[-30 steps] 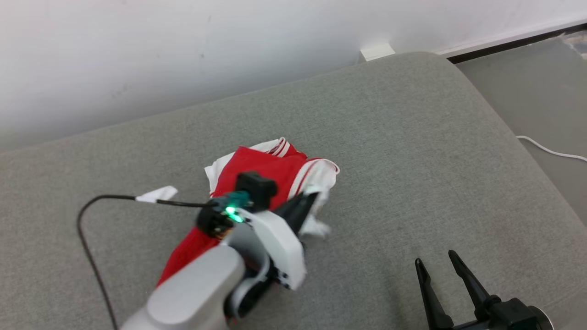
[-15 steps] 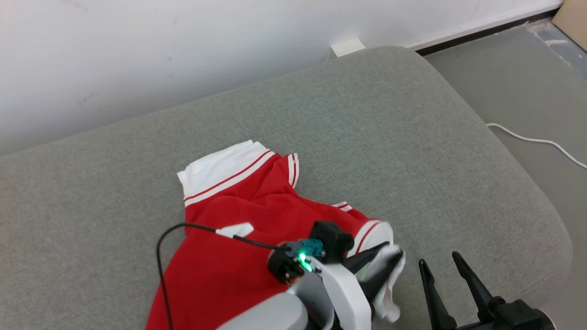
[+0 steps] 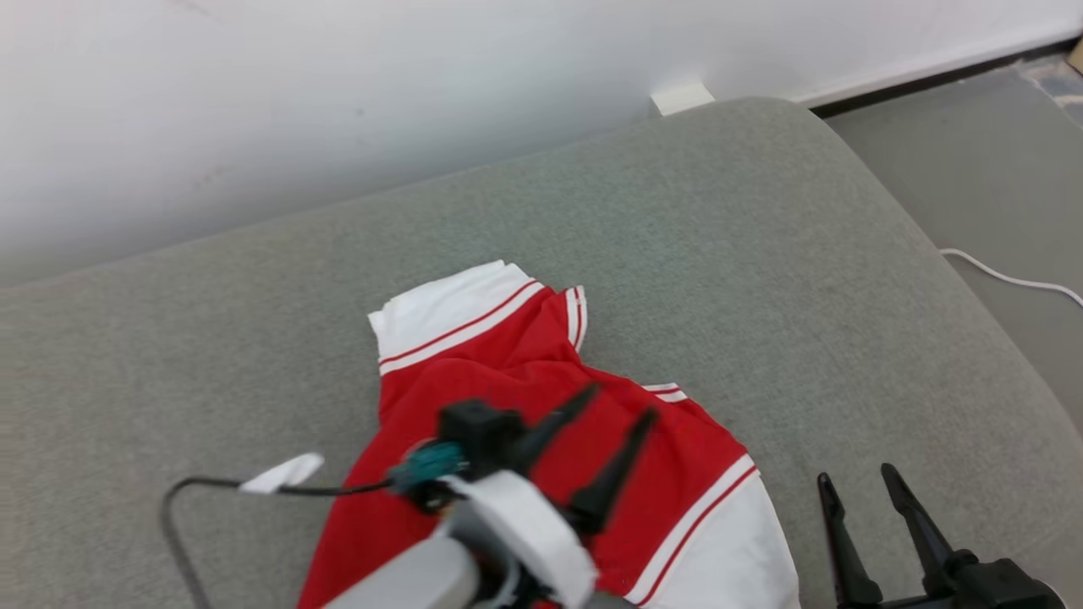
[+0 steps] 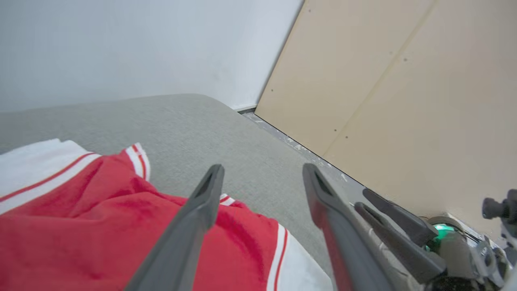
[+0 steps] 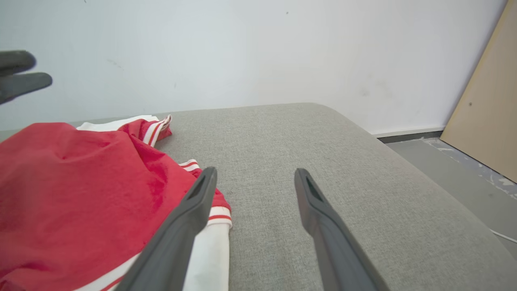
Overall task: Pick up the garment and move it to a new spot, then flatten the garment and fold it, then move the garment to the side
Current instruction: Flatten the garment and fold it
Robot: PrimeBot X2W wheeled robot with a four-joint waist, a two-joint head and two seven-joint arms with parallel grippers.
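The garment (image 3: 474, 372) has been let go by L gripper (image 3: 622, 401): jaws spread wide, empty, held just above the cloth. It's left mid-cushion (image 3: 761, 254), toward near edge, partly spread, rumpled. Move step judged done; flattening next. 1 s ago it was bunched & clamped. R gripper (image 3: 855, 473): splayed, empty, by cushion's near-right edge.

- A wide grey woven-fabric cushion (image 3: 761, 254) with a rounded far corner stretches beneath both my claws and well ahead of them.
- A red cloth garment with white, red-striped bands (image 3: 474, 372) lies rumpled on it, directly below my left claw (image 3: 621, 402) and reaching on ahead of it.
- One white band ends just to the left of my right claw (image 3: 855, 473); ahead and to the right of that claw the cushion is bare cloth.
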